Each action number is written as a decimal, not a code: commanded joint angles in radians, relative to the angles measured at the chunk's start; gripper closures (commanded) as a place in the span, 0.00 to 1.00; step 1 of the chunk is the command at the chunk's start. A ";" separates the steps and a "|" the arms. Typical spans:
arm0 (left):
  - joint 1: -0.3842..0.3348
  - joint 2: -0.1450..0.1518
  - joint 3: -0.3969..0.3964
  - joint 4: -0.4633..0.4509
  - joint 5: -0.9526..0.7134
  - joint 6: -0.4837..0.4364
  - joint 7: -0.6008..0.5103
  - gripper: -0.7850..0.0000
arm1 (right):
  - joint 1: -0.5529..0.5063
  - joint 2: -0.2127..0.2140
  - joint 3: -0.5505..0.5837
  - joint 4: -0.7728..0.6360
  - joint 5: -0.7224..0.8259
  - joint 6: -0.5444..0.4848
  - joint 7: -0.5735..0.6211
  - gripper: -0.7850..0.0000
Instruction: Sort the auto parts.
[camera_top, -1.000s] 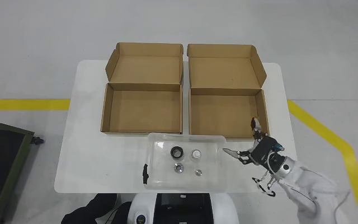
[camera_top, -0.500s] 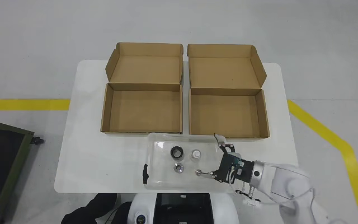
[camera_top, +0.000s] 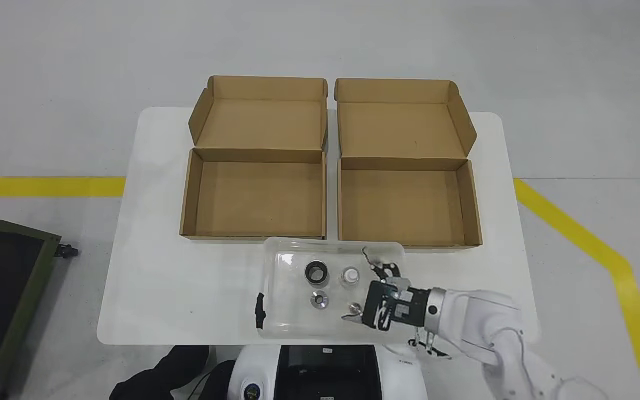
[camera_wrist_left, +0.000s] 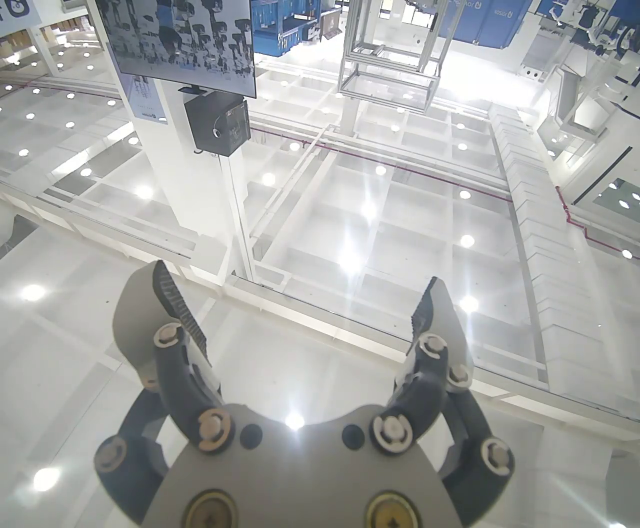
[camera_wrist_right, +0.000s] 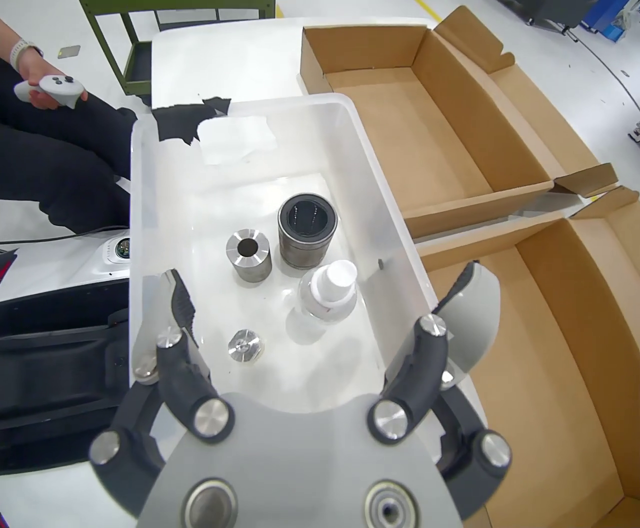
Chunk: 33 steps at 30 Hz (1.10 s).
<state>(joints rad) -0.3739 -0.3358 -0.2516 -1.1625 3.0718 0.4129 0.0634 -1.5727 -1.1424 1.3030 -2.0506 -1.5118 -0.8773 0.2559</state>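
Observation:
A clear plastic bin (camera_top: 285, 258) (camera_wrist_right: 240, 107) at the table's front edge holds a black-bored linear bearing (camera_top: 317, 270) (camera_wrist_right: 306, 230), a steel bushing (camera_top: 319, 300) (camera_wrist_right: 248, 254), a small metal nut (camera_top: 353, 308) (camera_wrist_right: 244, 345) and a white-capped bottle (camera_top: 352, 275) (camera_wrist_right: 330, 295). My right gripper (camera_top: 356, 285) (camera_wrist_right: 324, 277) hovers open over the bin's right half, with the bottle and nut between and below its fingers and nothing held. My left gripper (camera_wrist_left: 296, 280) is open and points up at the ceiling.
Two open cardboard boxes stand side by side behind the bin, the left box (camera_top: 253, 195) (camera_wrist_right: 435, 125) and the right box (camera_top: 403, 205) (camera_wrist_right: 550, 325), with their lids folded back. Bare white table (camera_top: 160, 250) lies left of the bin.
My right arm has swung left from the table's front right corner to above the bin. Its gripper stayed open. The parts have not moved.

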 joint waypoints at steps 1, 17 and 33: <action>0.000 0.000 0.000 0.000 0.000 0.000 0.000 0.00 | 0.007 0.001 -0.008 0.010 -0.007 0.003 0.004 0.07; 0.000 0.000 0.000 0.000 0.000 0.000 0.000 0.00 | 0.065 0.005 -0.067 0.080 -0.045 0.063 0.031 0.33; 0.000 0.000 0.000 0.000 0.000 0.000 0.000 0.00 | 0.094 0.013 -0.084 0.078 0.000 0.059 0.075 1.00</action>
<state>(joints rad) -0.3739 -0.3358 -0.2516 -1.1625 3.0718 0.4129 0.0634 -1.4774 -1.1301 1.2167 -1.9675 -1.5154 -0.8145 0.3283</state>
